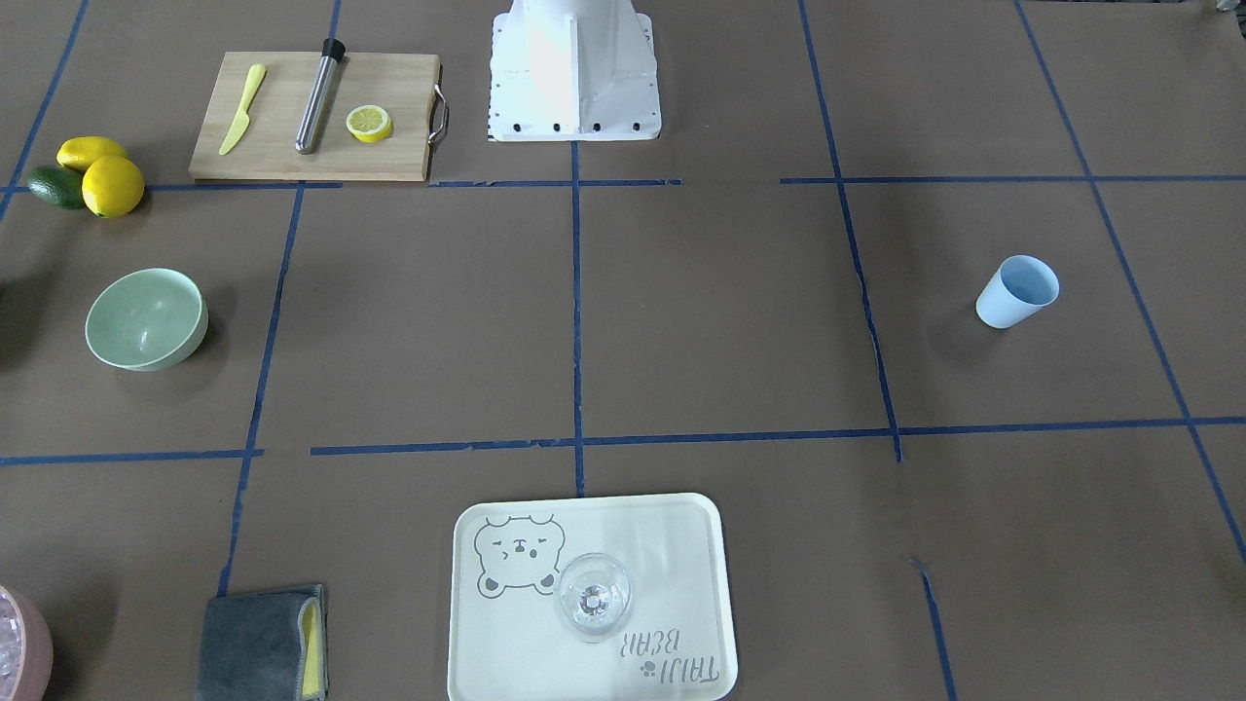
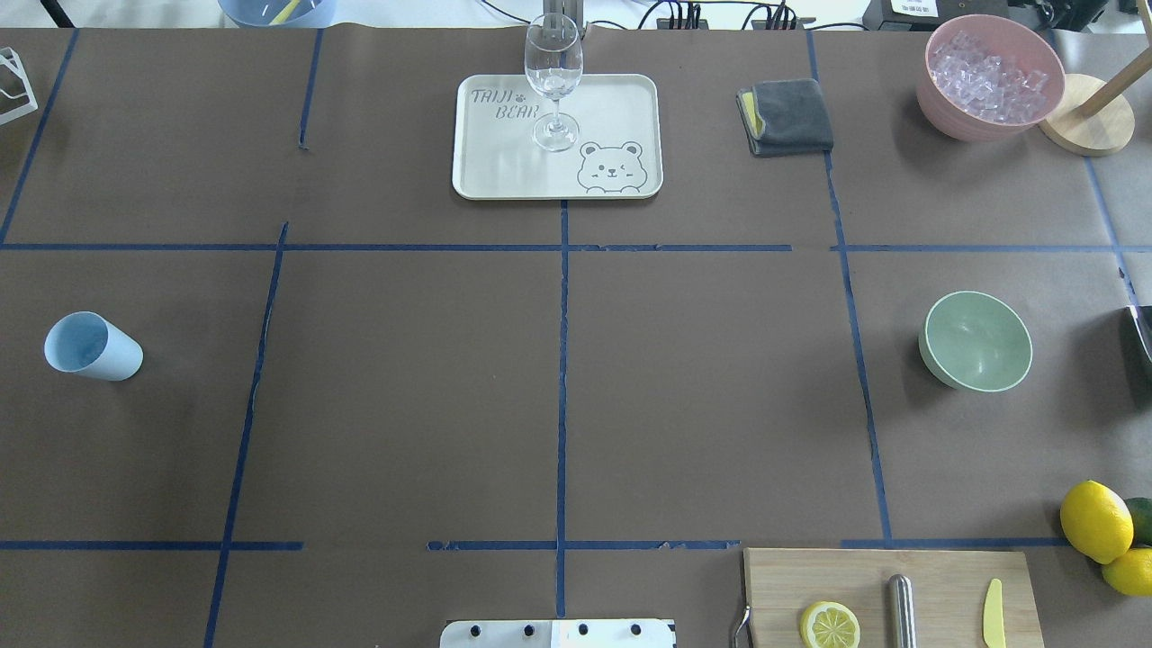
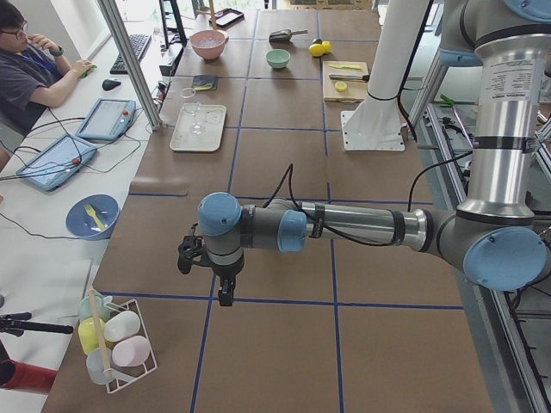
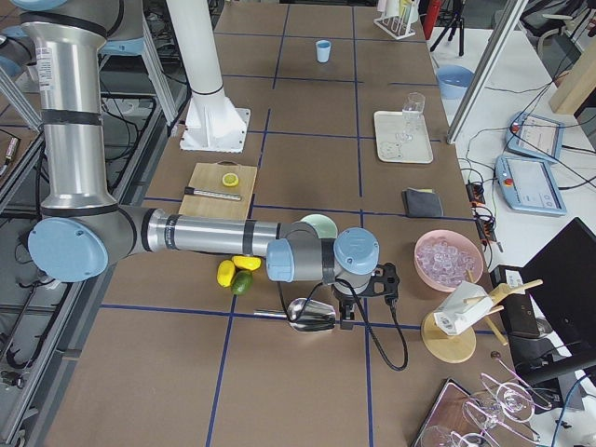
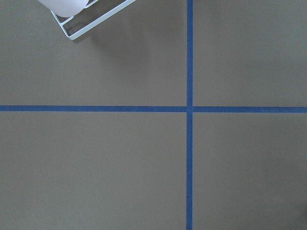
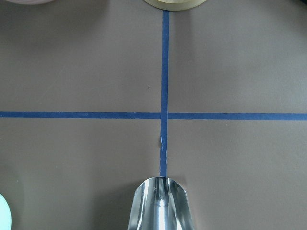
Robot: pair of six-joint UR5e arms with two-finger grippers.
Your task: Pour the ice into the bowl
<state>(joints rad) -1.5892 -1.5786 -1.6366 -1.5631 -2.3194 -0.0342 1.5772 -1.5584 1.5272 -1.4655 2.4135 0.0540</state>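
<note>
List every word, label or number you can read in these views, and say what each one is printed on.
"TAIJI BEAR": printed on the cream tray, next to a bear drawing. It reads upside down in the front-facing view.
The label on the left arm, in the left side view: too small to read.
No other text in any view is legible.
</note>
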